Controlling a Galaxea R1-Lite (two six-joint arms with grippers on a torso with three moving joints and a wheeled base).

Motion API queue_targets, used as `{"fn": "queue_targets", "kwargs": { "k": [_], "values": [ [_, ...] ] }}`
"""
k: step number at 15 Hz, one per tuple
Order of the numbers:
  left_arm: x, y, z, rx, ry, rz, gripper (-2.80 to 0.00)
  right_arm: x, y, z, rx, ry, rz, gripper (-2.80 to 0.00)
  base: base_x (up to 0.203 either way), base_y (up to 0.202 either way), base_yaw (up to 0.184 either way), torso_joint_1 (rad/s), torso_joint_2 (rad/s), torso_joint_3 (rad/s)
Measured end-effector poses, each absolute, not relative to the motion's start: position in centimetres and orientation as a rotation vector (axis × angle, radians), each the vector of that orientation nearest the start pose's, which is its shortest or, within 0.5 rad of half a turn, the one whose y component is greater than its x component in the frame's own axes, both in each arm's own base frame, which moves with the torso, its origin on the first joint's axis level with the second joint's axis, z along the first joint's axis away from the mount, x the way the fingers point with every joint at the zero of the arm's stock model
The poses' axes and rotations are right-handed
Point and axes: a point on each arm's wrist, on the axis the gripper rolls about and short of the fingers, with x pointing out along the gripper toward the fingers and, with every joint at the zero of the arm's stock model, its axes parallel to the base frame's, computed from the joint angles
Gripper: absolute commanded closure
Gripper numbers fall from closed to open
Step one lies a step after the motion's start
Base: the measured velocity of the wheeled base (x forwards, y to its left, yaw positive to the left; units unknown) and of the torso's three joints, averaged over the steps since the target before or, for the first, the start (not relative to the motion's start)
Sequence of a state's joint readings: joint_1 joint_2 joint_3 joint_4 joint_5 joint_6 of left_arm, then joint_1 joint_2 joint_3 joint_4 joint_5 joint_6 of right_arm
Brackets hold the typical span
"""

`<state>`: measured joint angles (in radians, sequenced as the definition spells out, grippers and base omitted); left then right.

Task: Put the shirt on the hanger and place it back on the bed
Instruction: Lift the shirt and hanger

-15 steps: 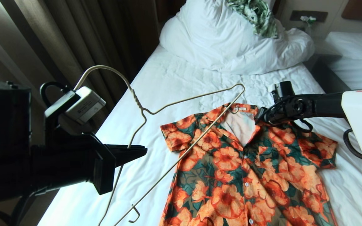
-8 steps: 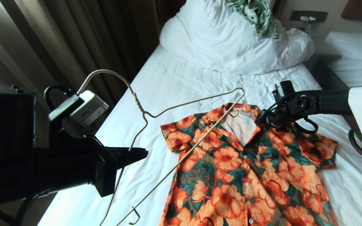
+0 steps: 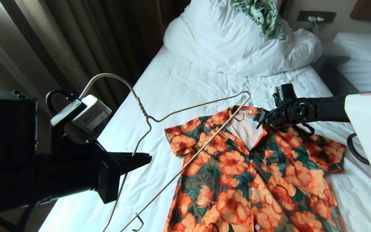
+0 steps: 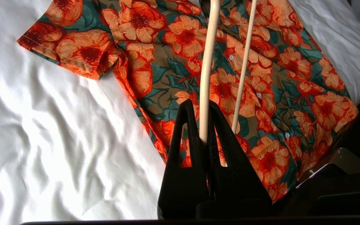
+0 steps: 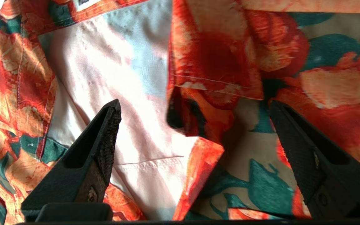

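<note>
The orange-flowered shirt lies flat and front up on the bed, its collar spread over the pale lining. My left gripper is shut on the hanger, a cream wire hanger, gripping one sloping arm below the hook. It holds the hanger tilted in the air above the shirt's right sleeve and right shoulder. From the left wrist, the wire rises from between the closed fingers. My right gripper hovers open just above the collar's left side, fingers wide apart, nothing between them.
A bunched white duvet and pillow fill the head of the bed, with a green-and-white leaf-print garment on top. Dark curtains hang along the left side. A second white bed stands at the right beyond a narrow gap.
My right gripper has opened wider and shifted a little left over the collar. The left gripper and hanger have sunk slightly. The shirt has not moved.
</note>
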<state>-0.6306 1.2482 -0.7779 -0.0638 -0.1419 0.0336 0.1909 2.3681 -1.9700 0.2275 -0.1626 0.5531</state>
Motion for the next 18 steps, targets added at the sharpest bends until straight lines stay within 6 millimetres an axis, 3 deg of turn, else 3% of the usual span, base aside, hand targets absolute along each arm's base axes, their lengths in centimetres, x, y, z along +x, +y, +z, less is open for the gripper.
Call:
{"fn": "queue_targets", "kwargs": {
  "k": [8, 9, 16, 18],
  "values": [
    [15.3, -11.6, 22.7, 0.129, 0.374, -0.771, 0.00, 49.4, 9.2, 13.2, 0.432, 0.562, -0.131, -2.80, 0.000, 0.000, 0.000, 0.000, 0.00, 0.000],
    [15.3, -11.6, 22.7, 0.130, 0.376, -0.770, 0.00, 49.4, 9.2, 12.9, 0.425, 0.565, -0.130, 0.00, 0.000, 0.000, 0.000, 0.000, 0.00, 0.000],
    [15.4, -11.6, 22.2, 0.131, 0.397, -0.768, 0.00, 49.7, 8.9, 12.8, 0.412, 0.538, -0.163, 0.00, 0.000, 0.000, 0.000, 0.000, 0.00, 0.000],
    [15.7, -11.6, 22.0, 0.131, 0.405, -0.760, 0.00, 49.4, 8.4, 13.8, 0.415, 0.536, -0.171, 0.00, 0.000, 0.000, 0.000, 0.000, 0.00, 0.000]
  ]
}}
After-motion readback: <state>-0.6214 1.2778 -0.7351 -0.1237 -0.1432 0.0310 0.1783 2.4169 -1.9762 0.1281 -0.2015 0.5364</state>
